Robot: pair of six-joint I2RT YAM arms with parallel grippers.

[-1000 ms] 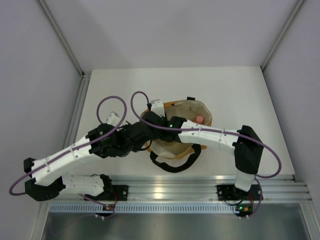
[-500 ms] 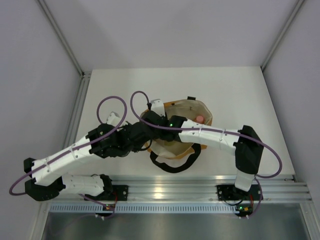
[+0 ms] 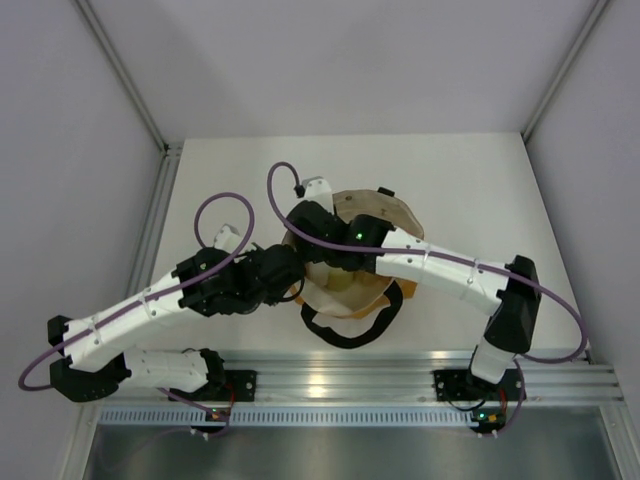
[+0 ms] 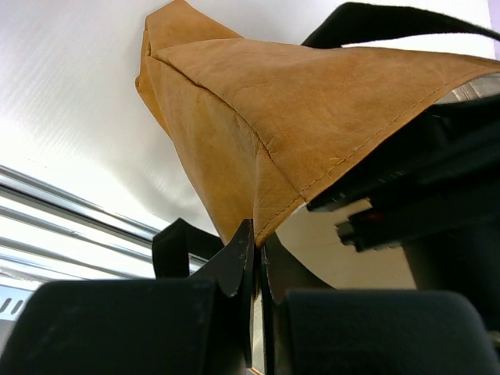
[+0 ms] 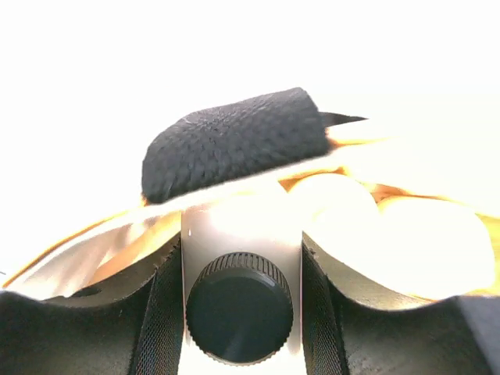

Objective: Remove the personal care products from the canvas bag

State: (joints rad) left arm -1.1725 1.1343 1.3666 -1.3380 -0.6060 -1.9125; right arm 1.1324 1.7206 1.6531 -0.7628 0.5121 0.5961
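The tan-orange canvas bag (image 3: 398,222) stands open in the middle of the table, one black loop handle (image 3: 352,332) lying toward the near edge. My left gripper (image 4: 256,236) is shut on the bag's near-left rim, pinching the seam, and holds that side up. My right gripper (image 5: 241,262) is over the bag's mouth, shut on a whitish bottle with a dark cap (image 5: 239,306), cap toward the camera. Behind it, the other black handle (image 5: 234,144) and the cream lining (image 5: 406,234) show. Other personal care products show in the bag, a yellowish one just in front of the right arm (image 3: 430,265).
The white table (image 3: 470,180) extends behind and to both sides of the bag. An aluminium rail (image 3: 400,385) runs along the near edge. Grey walls enclose left, back and right. Purple cables (image 3: 225,205) loop above both wrists.
The right arm has swung back and risen, its elbow shifting right, carrying the bottle up. The pink cap seen earlier in the bag is now covered. The left arm has not moved.
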